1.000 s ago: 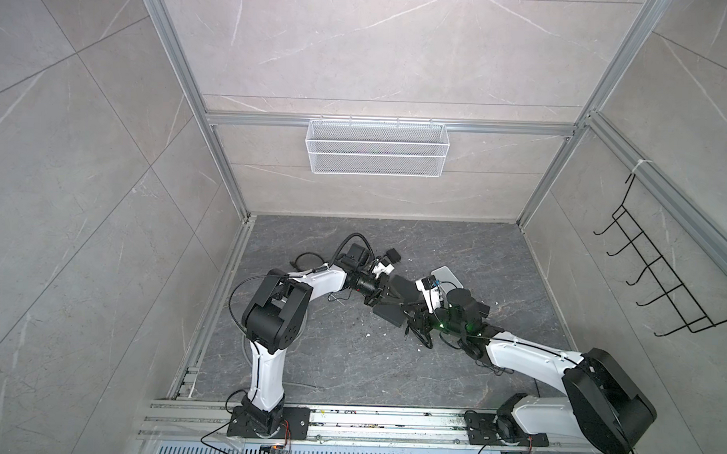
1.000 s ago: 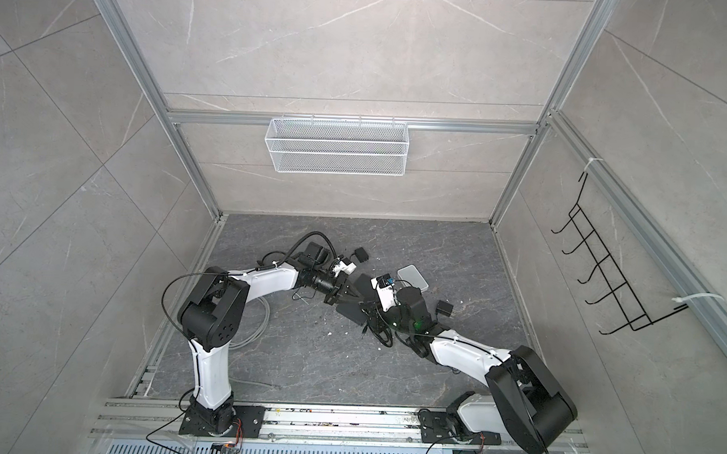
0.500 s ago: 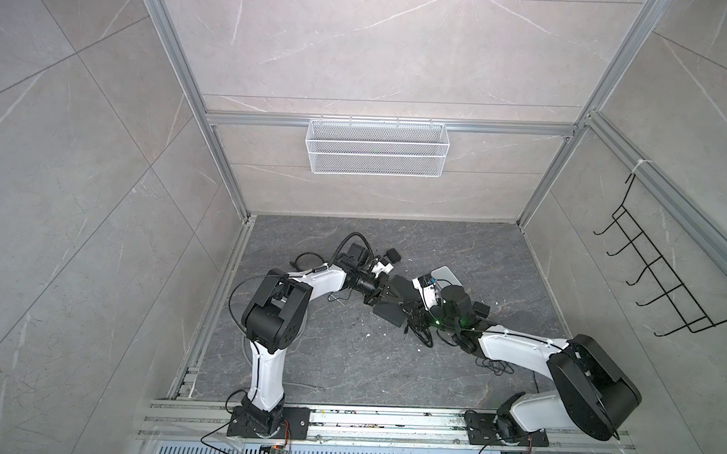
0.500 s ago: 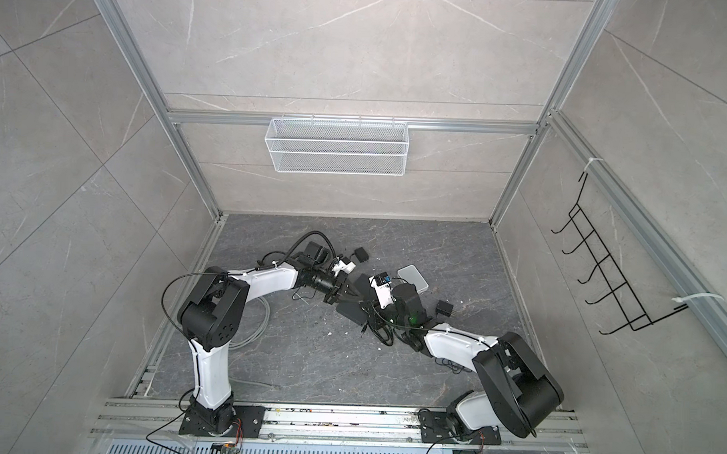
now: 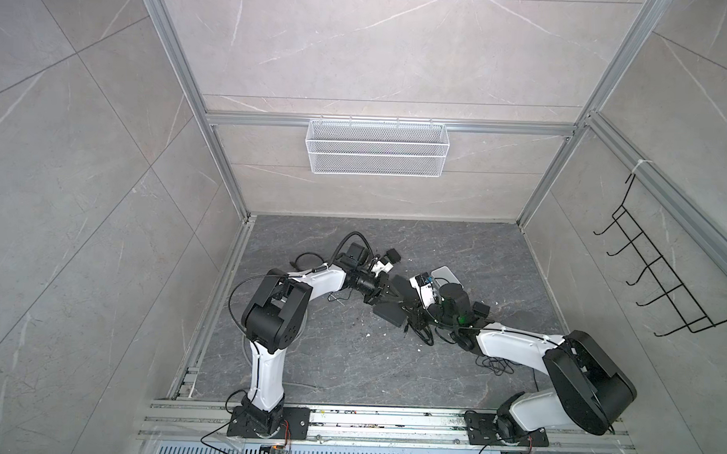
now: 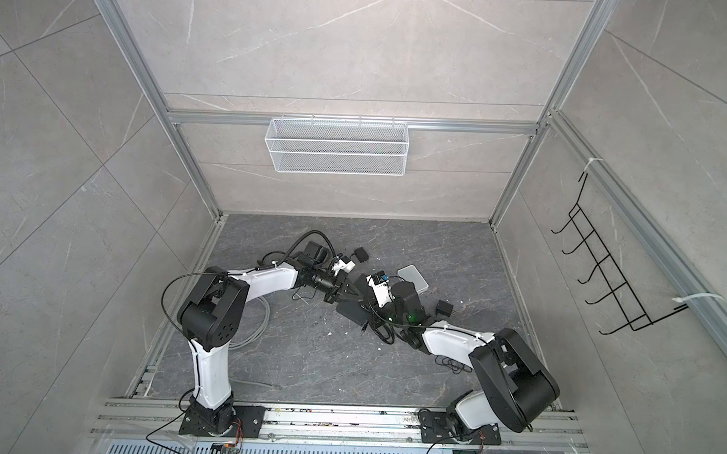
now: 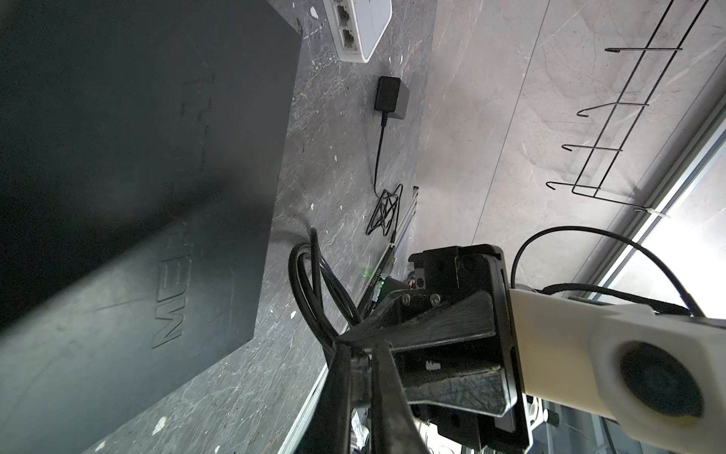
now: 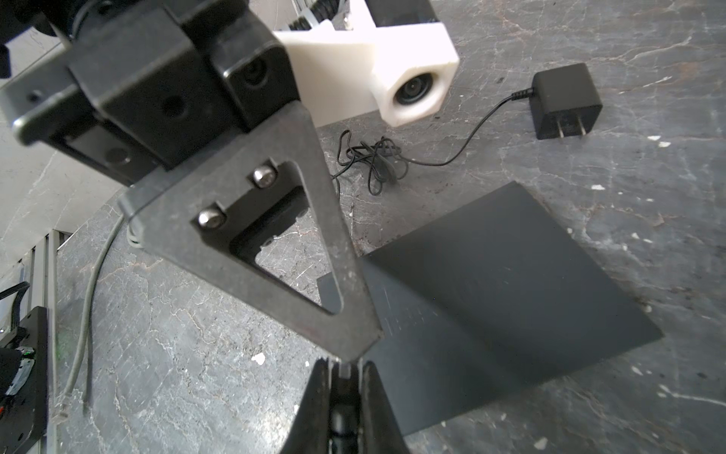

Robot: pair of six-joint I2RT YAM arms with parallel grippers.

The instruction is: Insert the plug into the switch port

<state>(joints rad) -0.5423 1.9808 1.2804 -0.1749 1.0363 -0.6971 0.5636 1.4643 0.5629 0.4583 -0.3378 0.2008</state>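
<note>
Meeting tip to tip beside an edge of the black switch (image 8: 491, 314), the left gripper (image 7: 359, 353) and the right gripper (image 8: 345, 365) each have their fingers drawn narrow on one small pale piece, the plug (image 7: 359, 367). Only a sliver of it shows between the fingers, so its shape cannot be made out. In both top views the two tips merge into one dark mass and the plug is hidden.

A thick black cable (image 7: 310, 283) loops on the floor by the tips; whether it joins the plug cannot be told.

- **Switches, two:** the black one, its ports out of sight. The white switch (image 7: 369, 27) lies beyond it, cut off by the frame in the left wrist view, with two ports showing.
- **Power adapters, two, both black:** the adapter by the left arm (image 8: 565, 102), prongs showing, with a thin tangled cord. The adapter by the right arm (image 7: 391, 98) is likewise corded.
- **Grey cable (image 8: 84, 314), one:** its end lies loose on the floor.
- **Wall fittings:** one wire basket (image 5: 377, 153) and one hook rack (image 5: 651, 284).
</note>
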